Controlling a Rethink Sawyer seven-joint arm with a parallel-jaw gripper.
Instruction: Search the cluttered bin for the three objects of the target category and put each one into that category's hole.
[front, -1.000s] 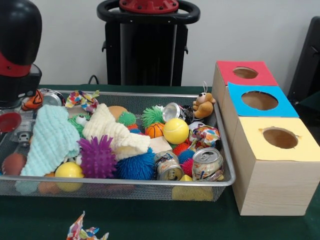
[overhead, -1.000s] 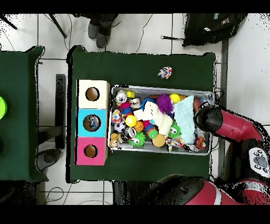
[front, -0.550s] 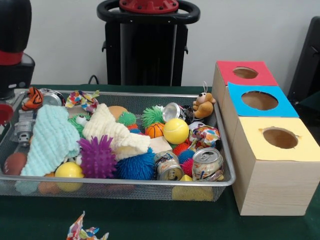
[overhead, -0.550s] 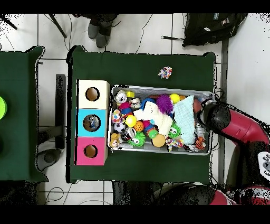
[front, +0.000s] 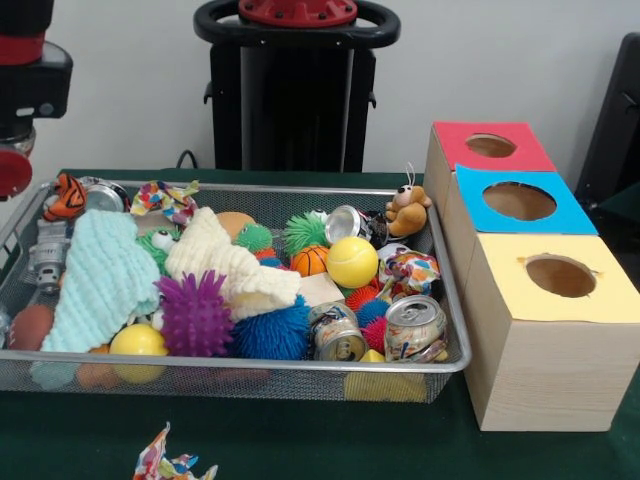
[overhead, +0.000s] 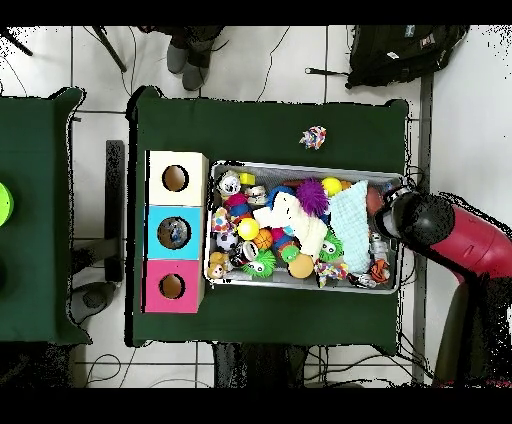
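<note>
A wire mesh bin (front: 250, 366) holds mixed toys and cans. Dented cans lie at the front right (front: 415, 328), beside it (front: 337, 332), and at the back (front: 345, 222). A yellow ball (front: 352, 262), a small basketball (front: 309, 260) and a purple spiky ball (front: 195, 315) sit among them. Three boxes stand to the right, with a red hole top (front: 490, 146), a blue one (front: 520, 201) and a yellow one (front: 560, 276). The black and red arm end (front: 20, 90) hangs above the bin's left end. In the overhead view the arm (overhead: 420, 220) is over the bin's right rim. My gripper's state is hidden.
A mint cloth (front: 100, 280) and a cream cloth (front: 235, 265) cover part of the heap. A teddy bear (front: 407, 210) leans in the back right corner, a tiger toy (front: 65, 195) at the back left. A crumpled colourful wrapper (front: 170, 465) lies on the green table outside the bin.
The arm has risen and drawn outward from the bin's left end in the front view. Nothing in the bin has visibly moved.
</note>
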